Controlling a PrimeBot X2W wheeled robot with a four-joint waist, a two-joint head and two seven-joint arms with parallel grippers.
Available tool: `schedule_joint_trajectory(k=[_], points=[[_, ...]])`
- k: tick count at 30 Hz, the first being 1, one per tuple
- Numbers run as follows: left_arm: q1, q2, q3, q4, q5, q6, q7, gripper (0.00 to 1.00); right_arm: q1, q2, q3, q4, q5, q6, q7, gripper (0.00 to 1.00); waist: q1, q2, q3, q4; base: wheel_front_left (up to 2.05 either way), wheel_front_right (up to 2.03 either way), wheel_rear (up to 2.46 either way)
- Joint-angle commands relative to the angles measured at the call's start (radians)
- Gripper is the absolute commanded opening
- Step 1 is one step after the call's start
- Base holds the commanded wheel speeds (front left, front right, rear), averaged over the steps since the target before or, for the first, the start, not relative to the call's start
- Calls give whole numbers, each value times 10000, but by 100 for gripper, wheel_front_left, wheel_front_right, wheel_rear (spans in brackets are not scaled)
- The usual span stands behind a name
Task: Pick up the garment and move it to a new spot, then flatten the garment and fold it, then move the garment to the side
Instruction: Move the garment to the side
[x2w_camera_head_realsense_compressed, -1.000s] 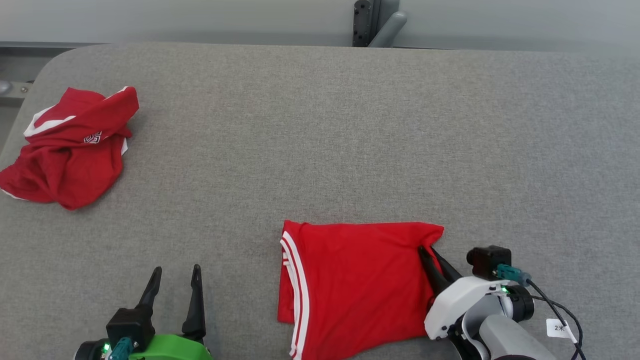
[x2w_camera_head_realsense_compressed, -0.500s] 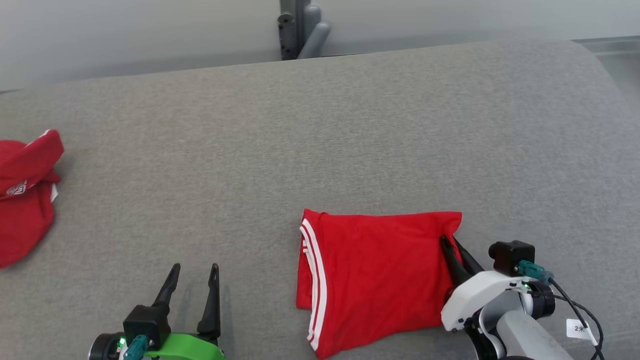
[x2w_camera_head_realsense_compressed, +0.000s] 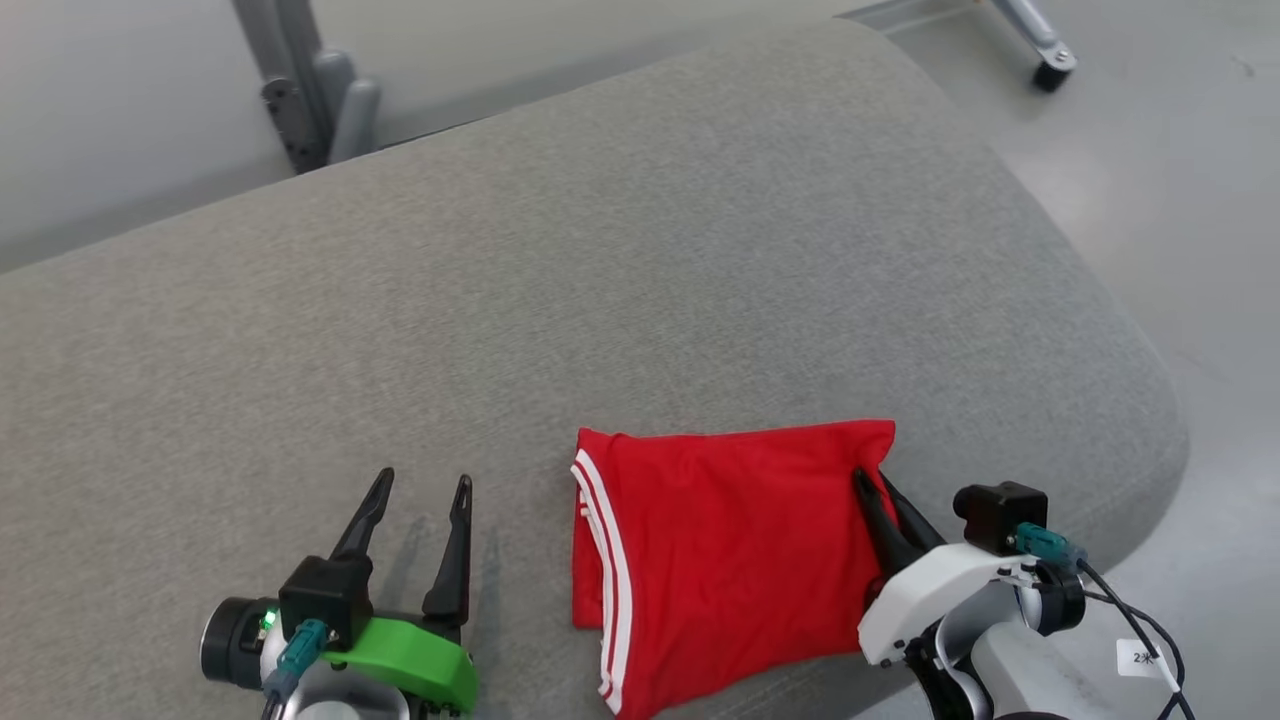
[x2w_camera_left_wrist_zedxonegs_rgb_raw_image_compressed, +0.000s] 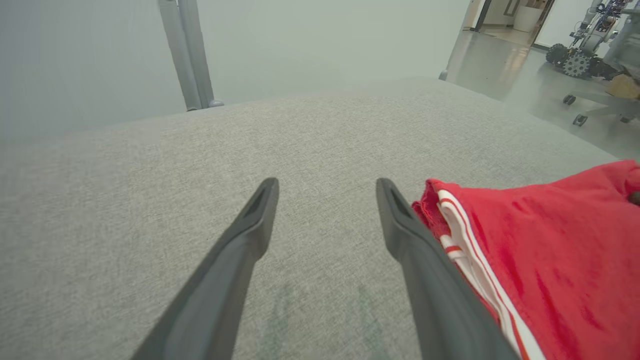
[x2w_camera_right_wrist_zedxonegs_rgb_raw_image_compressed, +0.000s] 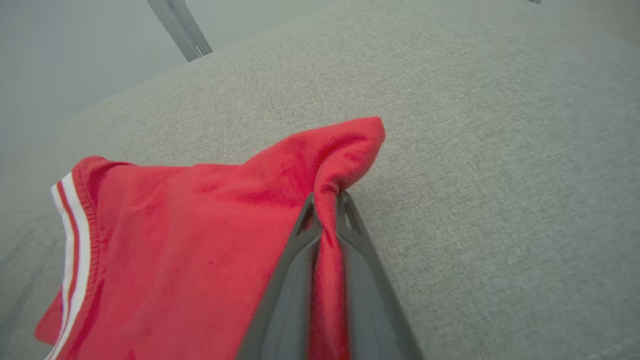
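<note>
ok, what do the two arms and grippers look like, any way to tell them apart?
Both have two long, dark, tapered fingers. The left gripper sits on a bright green cover, with a black block and teal connector. The right gripper has a white housing, a black camera box, a teal plug, black cables and a small white tag.

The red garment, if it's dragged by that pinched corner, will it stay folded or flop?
Probably floppy: the garment bunches where the right gripper pinches its corner. It looks thin and light, so layers may slide apart; the grey fabric surface likely drags on it.
</note>
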Motion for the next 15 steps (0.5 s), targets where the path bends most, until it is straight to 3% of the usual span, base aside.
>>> schedule_joint_trajectory(k=[1,8,15], points=[[-233,46,-14,0,175,-50,6,100,-13,12,-13,-196,94,-18,-20,0,0,2,721,-872,0,0,0],[-747,345,-114,-123,543,-129,7,100,-573,31,-36,-707,312,-18,-22,0,0,2,1786,-308,0,0,0],[-1600,897,-77,-667,832,-142,7,100,-2686,25,-830,-691,-149,-18,-22,0,0,2,3577,1041,0,0,0]])
